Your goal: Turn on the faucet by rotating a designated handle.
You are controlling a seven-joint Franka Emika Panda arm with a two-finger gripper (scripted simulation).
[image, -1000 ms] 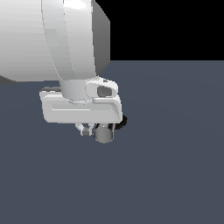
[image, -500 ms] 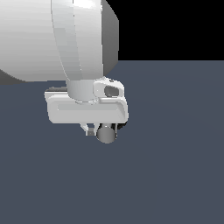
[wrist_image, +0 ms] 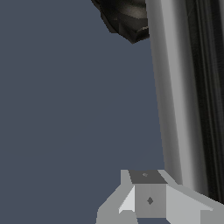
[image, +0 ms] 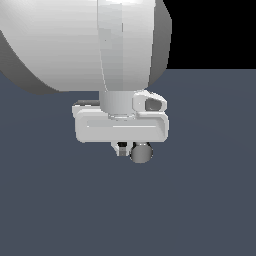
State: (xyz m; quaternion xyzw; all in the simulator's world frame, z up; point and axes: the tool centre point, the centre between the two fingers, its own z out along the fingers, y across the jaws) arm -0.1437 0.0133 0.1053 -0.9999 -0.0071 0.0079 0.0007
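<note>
contact made, turn under way: gripper [image: 131,149], its spread impossible to judge, sits low on the grey floor [image: 210,200] against the handle [wrist_image: 175,100], one finger [wrist_image: 148,197] beside the chrome bar running from the faucet [wrist_image: 127,17]; some rotation apparently remains.
</note>
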